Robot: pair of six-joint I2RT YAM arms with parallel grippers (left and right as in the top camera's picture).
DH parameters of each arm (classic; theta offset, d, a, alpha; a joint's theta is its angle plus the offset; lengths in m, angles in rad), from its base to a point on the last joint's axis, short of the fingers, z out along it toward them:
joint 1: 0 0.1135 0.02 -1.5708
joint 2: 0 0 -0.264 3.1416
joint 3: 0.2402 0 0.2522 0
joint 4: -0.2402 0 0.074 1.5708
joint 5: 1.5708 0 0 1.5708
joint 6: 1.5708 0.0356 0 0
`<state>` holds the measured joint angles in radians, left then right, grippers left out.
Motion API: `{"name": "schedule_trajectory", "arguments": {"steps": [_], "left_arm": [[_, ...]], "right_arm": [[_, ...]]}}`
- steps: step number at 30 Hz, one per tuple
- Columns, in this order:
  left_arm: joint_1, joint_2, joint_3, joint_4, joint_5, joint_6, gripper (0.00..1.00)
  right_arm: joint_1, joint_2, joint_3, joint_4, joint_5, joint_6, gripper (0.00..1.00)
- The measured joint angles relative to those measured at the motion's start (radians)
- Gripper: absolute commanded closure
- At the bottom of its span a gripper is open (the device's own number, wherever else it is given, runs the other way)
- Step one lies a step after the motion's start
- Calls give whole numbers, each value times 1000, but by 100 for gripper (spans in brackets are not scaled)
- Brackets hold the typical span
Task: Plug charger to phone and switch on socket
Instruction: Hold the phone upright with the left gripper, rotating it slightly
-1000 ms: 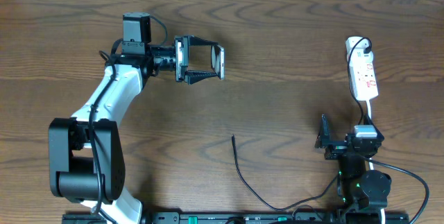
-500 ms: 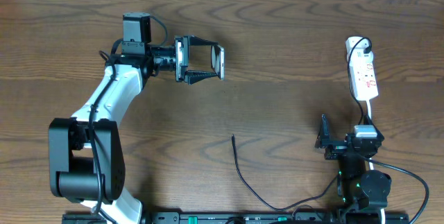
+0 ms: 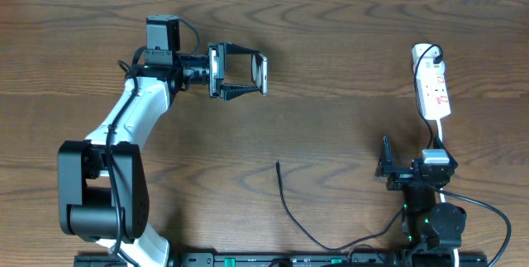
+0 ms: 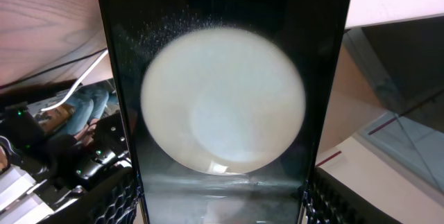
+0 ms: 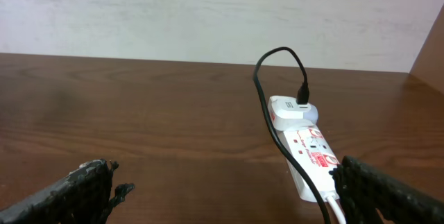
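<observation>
My left gripper (image 3: 248,73) is shut on the phone (image 3: 261,73) and holds it on edge above the table at upper centre. In the left wrist view the phone's dark screen (image 4: 222,99) fills the frame between my fingers, with a bright round image on it. The charger cable (image 3: 289,209) lies loose on the table at lower centre, its plug tip (image 3: 278,164) pointing up the table. The white socket strip (image 3: 432,85) lies at the right, with a black cable plugged into its far end (image 5: 303,99). My right gripper (image 5: 222,196) is open and empty, just short of the strip (image 5: 305,148).
The strip's white cord (image 3: 440,139) runs down to my right arm's base. Dark equipment lies along the table's front edge (image 3: 273,260). A pale wall stands behind the table (image 5: 208,16).
</observation>
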<state>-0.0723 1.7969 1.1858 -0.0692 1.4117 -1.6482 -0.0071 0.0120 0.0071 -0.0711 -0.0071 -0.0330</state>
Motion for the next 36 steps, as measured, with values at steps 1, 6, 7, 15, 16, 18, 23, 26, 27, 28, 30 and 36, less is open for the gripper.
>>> {"name": "schedule_trajectory", "arguments": {"steps": [1,6,7,15,16,18,23,26,27,28,30,36], "left_arm": [[0,0,0,0,0,3,93],[0,0,0,0,-25,56,93],[0,0,0,0,-34,71,92],[0,0,0,0,-164,173,92],[0,0,0,0,-185,183,93],[0,0,0,-1,-231,206,93],[0,0,0,-1,-351,248,92],[0,0,0,-1,-400,261,93],[0,0,0,0,-410,262,93],[0,0,0,3,-420,263,92],[0,0,0,22,-430,266,92],[0,0,0,68,-447,269,93]], "right_arm": [[0,0,0,0,0,0,1],[0,0,0,0,0,0,1],[0,0,0,0,0,0,1],[0,0,0,0,0,0,1],[0,0,0,0,0,0,1],[0,0,0,0,0,0,1],[0,0,0,0,0,0,1],[0,0,0,0,0,0,1],[0,0,0,0,0,0,1],[0,0,0,0,0,0,1],[0,0,0,0,0,0,1],[0,0,0,0,0,0,1]]}}
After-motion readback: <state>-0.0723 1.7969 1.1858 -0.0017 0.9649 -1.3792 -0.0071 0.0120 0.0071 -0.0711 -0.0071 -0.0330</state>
